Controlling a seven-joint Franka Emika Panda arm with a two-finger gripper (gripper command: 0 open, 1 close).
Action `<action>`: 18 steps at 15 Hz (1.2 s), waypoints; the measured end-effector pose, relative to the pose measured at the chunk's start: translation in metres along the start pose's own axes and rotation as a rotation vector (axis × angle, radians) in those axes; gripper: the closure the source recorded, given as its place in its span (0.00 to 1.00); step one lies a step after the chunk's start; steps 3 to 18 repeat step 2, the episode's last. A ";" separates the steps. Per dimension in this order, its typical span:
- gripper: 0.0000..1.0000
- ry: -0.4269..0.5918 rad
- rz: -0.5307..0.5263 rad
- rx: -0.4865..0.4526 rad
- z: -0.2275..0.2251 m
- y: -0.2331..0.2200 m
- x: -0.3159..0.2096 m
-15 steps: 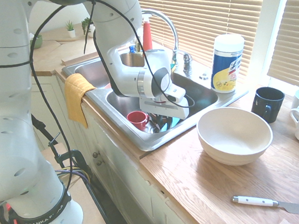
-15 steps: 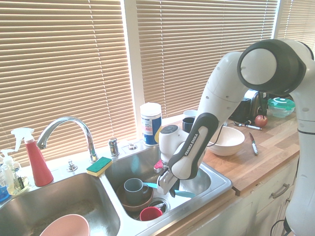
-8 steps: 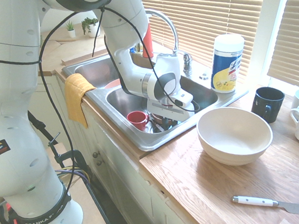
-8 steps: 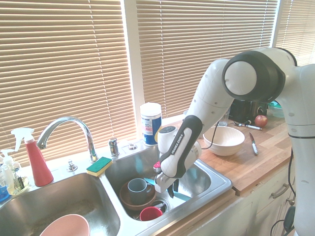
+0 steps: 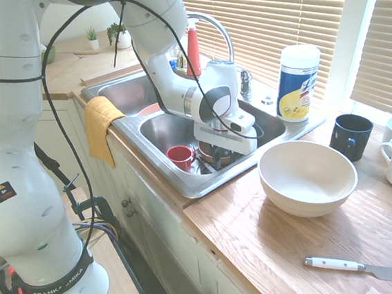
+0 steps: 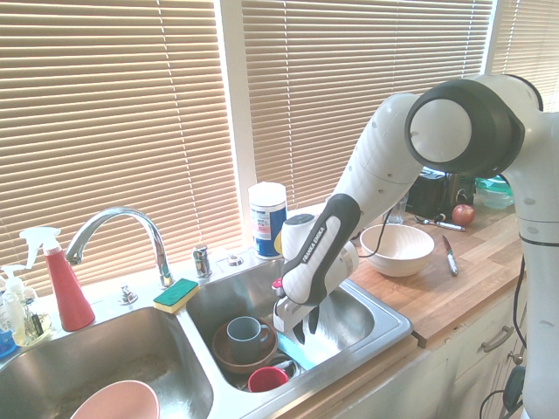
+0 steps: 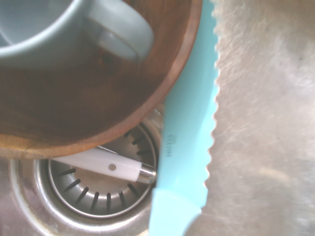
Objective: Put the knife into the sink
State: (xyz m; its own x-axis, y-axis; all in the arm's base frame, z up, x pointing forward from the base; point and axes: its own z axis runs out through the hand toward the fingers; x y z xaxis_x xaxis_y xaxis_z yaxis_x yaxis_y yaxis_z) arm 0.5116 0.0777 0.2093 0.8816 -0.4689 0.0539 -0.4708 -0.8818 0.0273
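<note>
1. Brown bowl (image 7: pixel 93 105), the landmark, in the right-hand basin of the sink (image 6: pixel 377 340) as the second exterior view shows it; a grey mug (image 6: pixel 245 336) stands inside it.
2. Turquoise knife (image 7: pixel 189 118), in the sink basin beside the brown bowl, its smooth edge close along the rim and its serrated edge facing away. Whether the blade lies flat or leans on the rim cannot be told.
3. Gripper (image 6: pixel 307 326), above the knife and beside the brown bowl; its jaws stand apart, with a gap between the tips, and appear to clamp nothing.
4. Probable stage: release, the task all but complete; a straight lift clear would follow.
5. Possible faults: a sideways withdrawal could catch the handle and drag the knife, or knock the brown bowl and tip the mug. Should the blade rest on the rim, it may slide towards the white handle (image 7: pixel 106 164) over the drain (image 7: pixel 101 196). The red mug (image 6: pixel 267 379), near the brown bowl, could be struck by a low swing.
</note>
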 end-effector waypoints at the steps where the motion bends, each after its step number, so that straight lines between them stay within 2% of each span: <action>1: 0.00 0.019 0.014 -0.006 -0.027 0.005 0.007; 2: 0.00 0.037 0.043 -0.026 -0.059 0.011 0.014; 18: 0.00 0.037 0.043 -0.026 -0.059 0.011 0.014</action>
